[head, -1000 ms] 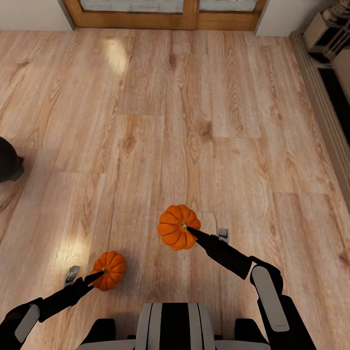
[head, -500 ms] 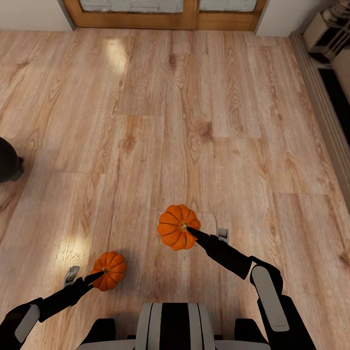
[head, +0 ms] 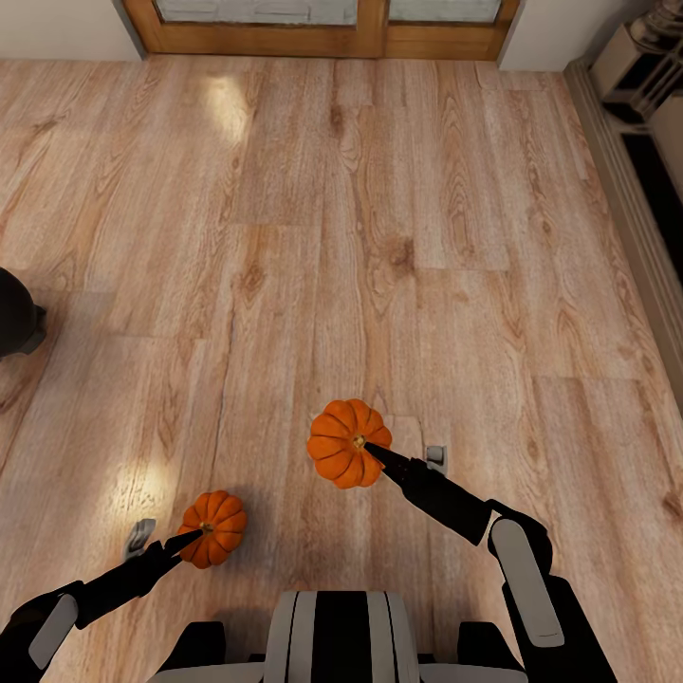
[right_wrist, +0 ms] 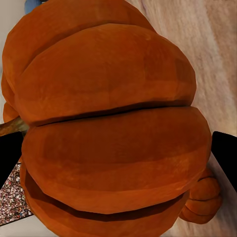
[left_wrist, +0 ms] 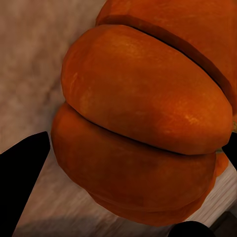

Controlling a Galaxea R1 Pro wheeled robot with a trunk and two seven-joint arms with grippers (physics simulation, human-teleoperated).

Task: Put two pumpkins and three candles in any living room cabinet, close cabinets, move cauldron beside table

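While gripped, pumpkins (head: 349, 455) stem-up.

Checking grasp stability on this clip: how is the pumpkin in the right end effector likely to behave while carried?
The pumpkin in the right end effector looks rigid, so it probably won't deform. Its rounded, ribbed skin is pinched by thin fingers, so it may pivot or slip. If dropped on the wooden floor, it would likely roll.
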